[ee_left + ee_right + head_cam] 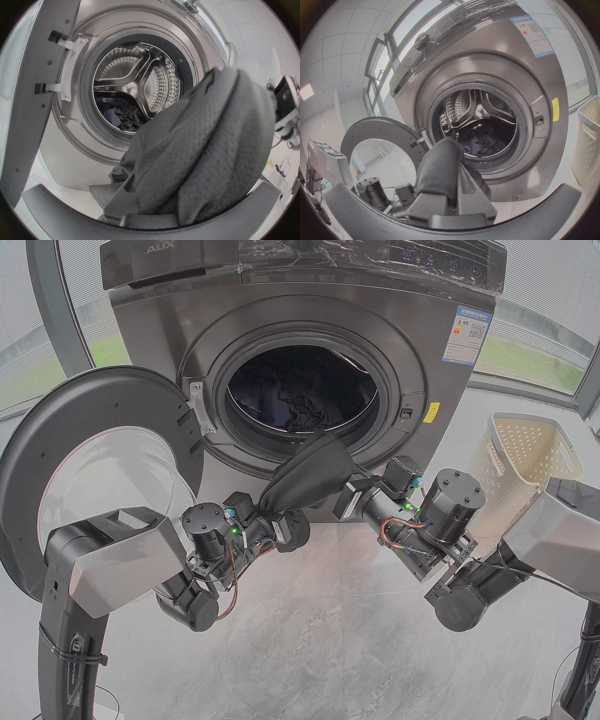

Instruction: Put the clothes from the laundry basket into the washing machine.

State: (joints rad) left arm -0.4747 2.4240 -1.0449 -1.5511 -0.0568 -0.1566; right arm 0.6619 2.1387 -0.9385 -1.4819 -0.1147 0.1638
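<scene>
Two end effectors, left (272,510) and right (345,487), tight on dark garment (309,472), left's grip cloth-covered.

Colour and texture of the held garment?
Dark grey garment with a fine waffle-like knit; best in left wrist view.

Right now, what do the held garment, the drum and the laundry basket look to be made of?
The garment: dark grey knit fabric, matte; a fine mesh-like weave shows, fibre unclear. The drum: likely stainless steel, shiny; it reflects light and has embossed dimples. The laundry basket: seemingly cream plastic, smooth, with moulded perforations.
</scene>
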